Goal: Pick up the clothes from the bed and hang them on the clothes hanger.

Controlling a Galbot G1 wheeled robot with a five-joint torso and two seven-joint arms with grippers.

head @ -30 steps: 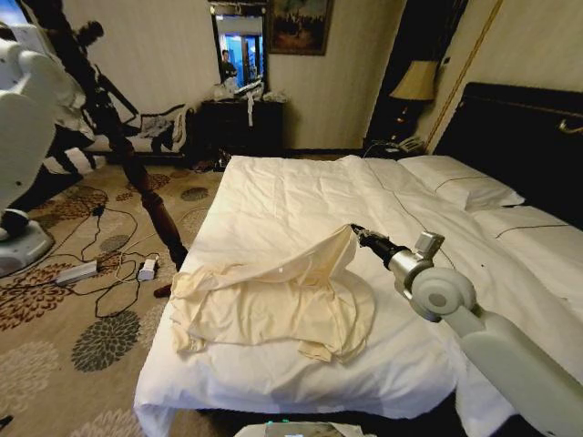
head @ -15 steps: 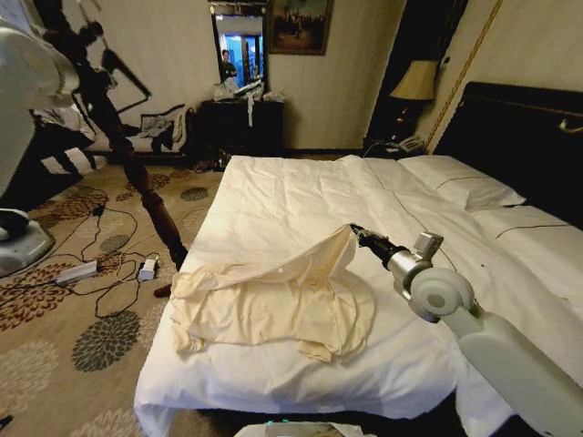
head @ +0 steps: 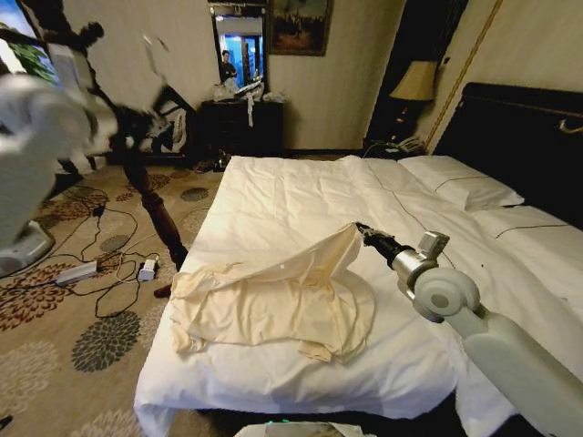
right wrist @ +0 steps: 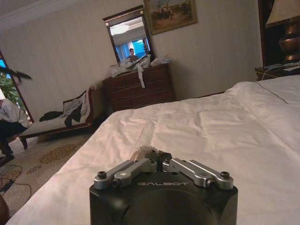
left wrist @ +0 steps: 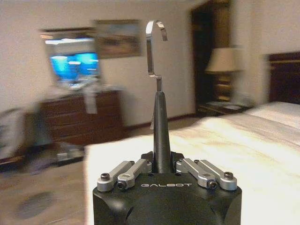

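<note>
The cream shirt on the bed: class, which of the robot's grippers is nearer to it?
Right. The right gripper is pinching a raised fold of the cream shirt over the bed. The left gripper is raised off beside the bed, holding the clothes hanger.

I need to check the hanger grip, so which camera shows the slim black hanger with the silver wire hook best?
The left wrist view: the slim black hanger with its silver wire hook stands upright, close and central, clamped in the left gripper. The head view shows the left arm blurred, so the hanger there is unclear. The right wrist view offers nothing clear of it.
</note>
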